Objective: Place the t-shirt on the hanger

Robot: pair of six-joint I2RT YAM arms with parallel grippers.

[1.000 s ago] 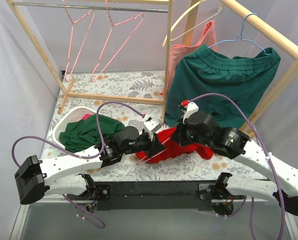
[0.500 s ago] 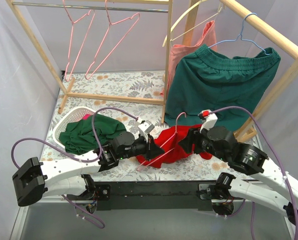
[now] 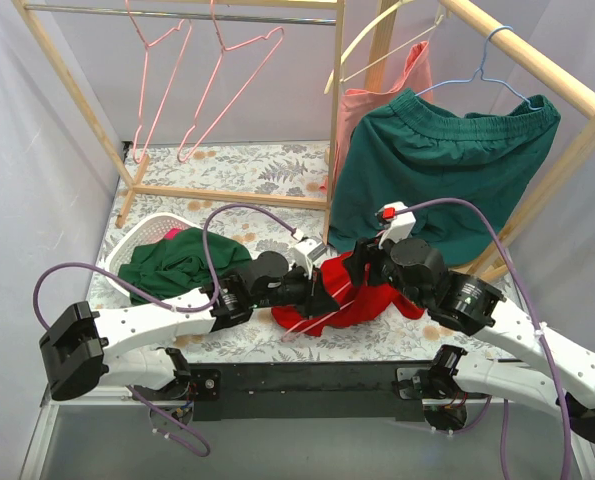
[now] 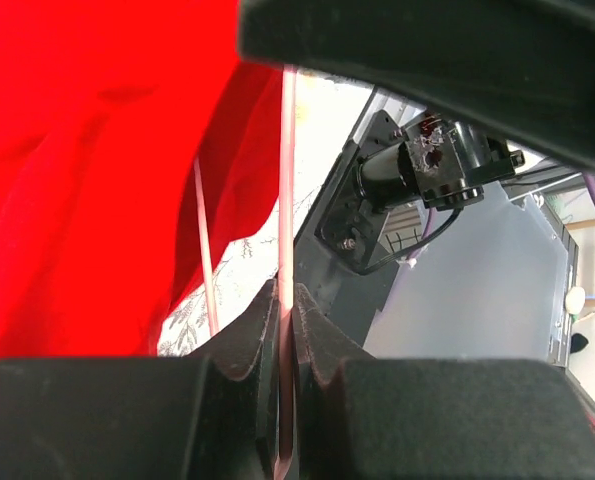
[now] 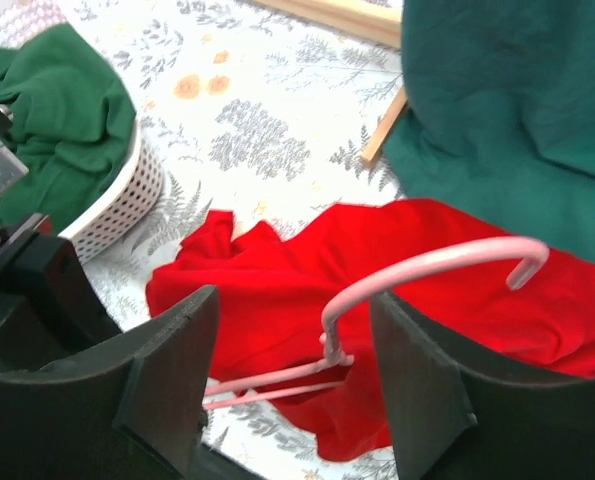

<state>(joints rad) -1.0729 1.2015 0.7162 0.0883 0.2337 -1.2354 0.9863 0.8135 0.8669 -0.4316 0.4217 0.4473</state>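
Overhead and wrist views of two arms meeting over a floral worktop [image 3: 247,170]; the red t-shirt [image 3: 369,302] lies crumpled on the worktop near its front edge, between the two arms and just right of a white basket [image 3: 135,240] that holds a dark green garment [image 3: 172,265]. The left hand [image 4: 285,312] is closed on one straight wire of the pink hanger [image 5: 432,262], the pads pinching the wire with the red cloth just beside it; a second pink wire runs alongside, close to the shirt's edge. The right hand [image 5: 292,300] is open, its two fingers [image 5: 167,375] set wide apart above the shirt; the hanger's hook and neck stand between them, touching neither that can be seen. The hook curves up over the red cloth, while the hanger's lower wires lead off toward the left hand. Behind, green shorts [image 3: 442,165] hang from a blue hanger [image 3: 487,60] on a wooden frame; two more pink hangers [image 3: 227,75] hang on the far rail.
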